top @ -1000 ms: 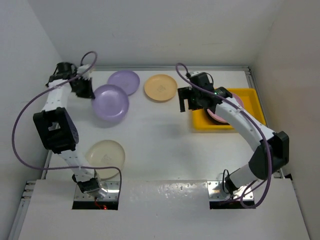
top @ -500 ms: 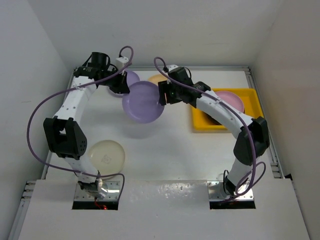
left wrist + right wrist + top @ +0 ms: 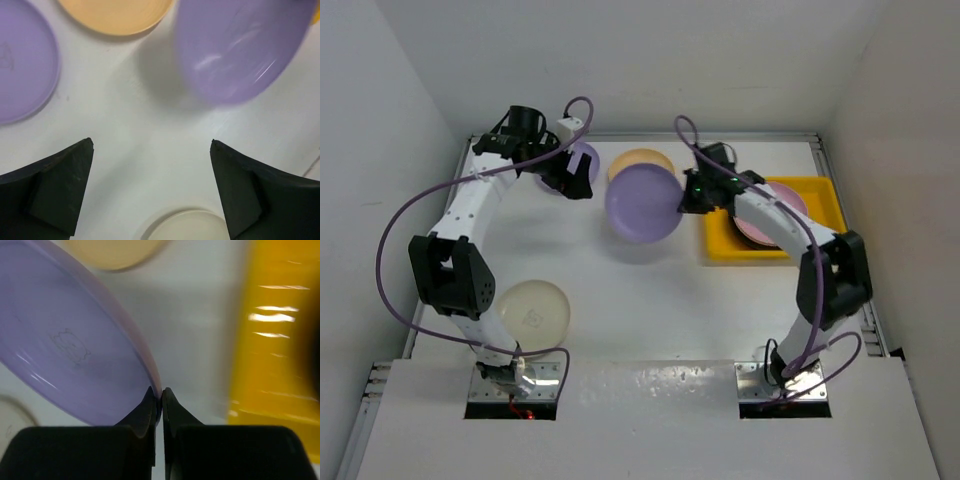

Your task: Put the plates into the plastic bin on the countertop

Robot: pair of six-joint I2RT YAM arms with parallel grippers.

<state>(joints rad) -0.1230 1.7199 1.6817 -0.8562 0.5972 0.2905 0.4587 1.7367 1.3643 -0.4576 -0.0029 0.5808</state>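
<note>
- Right hand (image 3: pixel 692 193): fingers clenched tight on the right rim of a lilac plate (image 3: pixel 642 202), grasping it edge-on.
- Lilac plate: lifted clear of the desk (image 3: pixel 650 300) and tilted, with its shadow on the white surface below. Over the middle of the back half, just left of the yellow bin (image 3: pixel 745 250) and not yet above it.
- From overhead, far edge of the held plate overlapping the near edge of a yellow-tan plate (image 3: pixel 642 162).
- Left hand (image 3: pixel 565 180): released, fingers spread wide, nothing between them. Hovering over the back left of the desk.
- Second lilac plate (image 3: pixel 584 158): flat on the desk at back left, mostly hidden under the left hand from overhead.
- Yellow-tan plate: flat at the back, between the second lilac plate and the right hand.
- Cream plate (image 3: pixel 531 310): flat at the near left, well apart from the others.
- Yellow bin: on the right side of the desk, near the right rail.
- Pink plate (image 3: pixel 788 200): inside the bin, partly covered by the right arm (image 3: pixel 790 235).
</note>
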